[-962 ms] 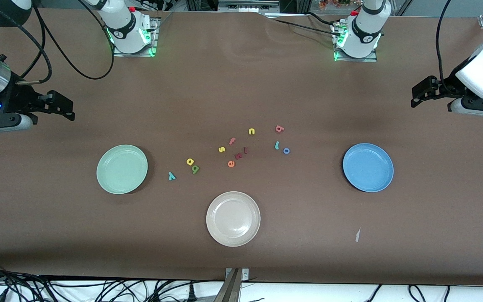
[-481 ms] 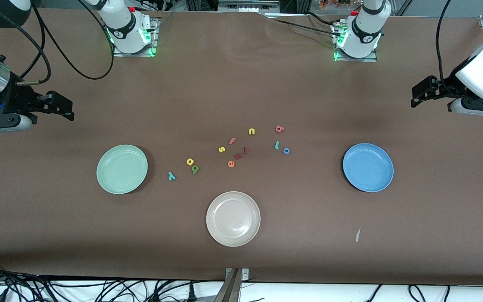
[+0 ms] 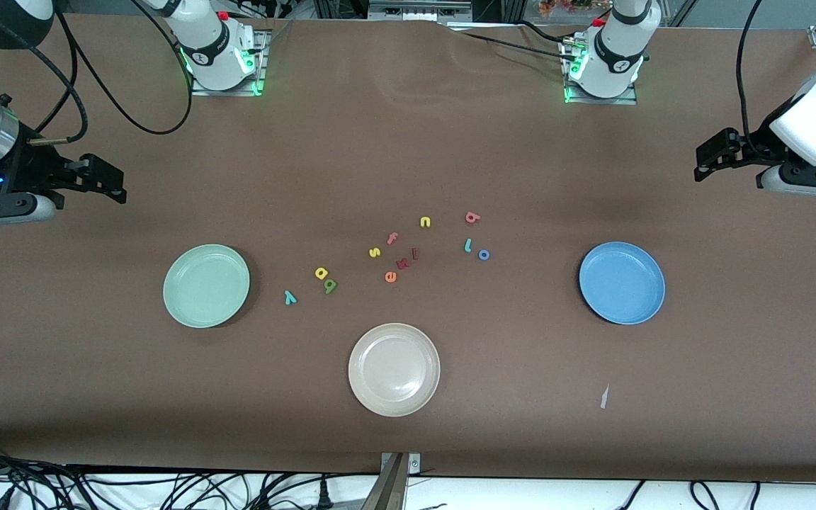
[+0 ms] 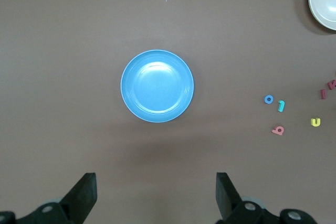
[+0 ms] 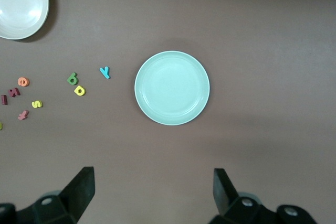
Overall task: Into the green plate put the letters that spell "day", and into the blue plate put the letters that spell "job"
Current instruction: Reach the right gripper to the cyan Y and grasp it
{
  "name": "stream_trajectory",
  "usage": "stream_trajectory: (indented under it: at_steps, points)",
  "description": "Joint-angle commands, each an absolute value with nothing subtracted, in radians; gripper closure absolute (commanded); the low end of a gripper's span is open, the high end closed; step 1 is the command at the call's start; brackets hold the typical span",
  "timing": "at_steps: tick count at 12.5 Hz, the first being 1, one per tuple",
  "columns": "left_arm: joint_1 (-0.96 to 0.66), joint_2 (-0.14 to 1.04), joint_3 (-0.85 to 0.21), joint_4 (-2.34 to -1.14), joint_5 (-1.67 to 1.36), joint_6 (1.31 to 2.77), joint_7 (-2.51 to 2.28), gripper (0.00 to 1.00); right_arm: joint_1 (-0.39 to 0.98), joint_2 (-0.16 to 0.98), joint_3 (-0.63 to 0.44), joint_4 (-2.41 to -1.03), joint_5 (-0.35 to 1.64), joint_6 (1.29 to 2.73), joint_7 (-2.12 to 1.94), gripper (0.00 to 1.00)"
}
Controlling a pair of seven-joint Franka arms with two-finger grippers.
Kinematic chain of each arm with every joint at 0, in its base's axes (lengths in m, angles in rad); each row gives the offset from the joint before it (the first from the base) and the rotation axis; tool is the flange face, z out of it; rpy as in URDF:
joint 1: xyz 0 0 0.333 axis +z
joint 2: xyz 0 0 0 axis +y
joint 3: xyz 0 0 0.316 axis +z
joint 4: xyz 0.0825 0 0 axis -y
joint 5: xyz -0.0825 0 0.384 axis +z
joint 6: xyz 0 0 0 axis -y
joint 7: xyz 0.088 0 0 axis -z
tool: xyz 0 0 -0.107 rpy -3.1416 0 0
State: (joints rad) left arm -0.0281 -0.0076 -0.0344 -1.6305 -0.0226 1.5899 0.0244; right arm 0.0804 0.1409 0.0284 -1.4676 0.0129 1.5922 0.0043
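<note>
The green plate [image 3: 206, 285] [image 5: 172, 87] lies toward the right arm's end, and the blue plate [image 3: 622, 282] [image 4: 157, 85] toward the left arm's end. Both are empty. Between them, nearer the green plate, lie the yellow letter [image 3: 321, 273], the olive-green letter [image 3: 330, 285] and the teal "y" [image 3: 290, 297]. The salmon "b" [image 3: 472, 218], teal hooked stroke [image 3: 467, 245] and blue "o" [image 3: 484, 254] lie nearer the blue plate. My right gripper [image 3: 119, 185] [image 5: 152, 182] hangs open over bare table beside the green plate. My left gripper [image 3: 700, 164] [image 4: 156, 187] hangs open beside the blue plate.
A beige plate [image 3: 394, 369] sits nearer the front camera than the letters. Other letters lie mid-table: a yellow "m" [image 3: 375, 252], a salmon "f" [image 3: 392, 238], a yellow "n" [image 3: 425, 222], an orange "e" [image 3: 390, 276] and dark red ones [image 3: 402, 263]. A paper scrap [image 3: 603, 397] lies near the front edge.
</note>
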Motion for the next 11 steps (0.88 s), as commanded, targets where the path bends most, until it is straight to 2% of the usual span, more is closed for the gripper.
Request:
stream_trajectory:
  at_steps: [1,6,8,11]
  points:
    - [-0.02,0.002,-0.038,-1.603,-0.031,1.566,0.043,0.0,0.084,0.181,0.035,-1.453,0.026,1.586,0.012,0.0]
    - [-0.02,0.002,-0.038,-1.601,-0.031,1.566,0.043,0.0,0.13,0.389,0.04,-1.325,0.067,1.615,0.005,0.0]
    - [-0.02,0.002,-0.038,-1.601,-0.031,1.566,0.043,0.0,0.144,0.452,0.034,-1.341,0.121,1.74,0.002,0.0]
    - [-0.02,0.002,-0.038,-1.601,-0.031,1.566,0.043,0.0,0.23,0.48,0.028,-1.48,0.109,1.961,0.009,0.0]
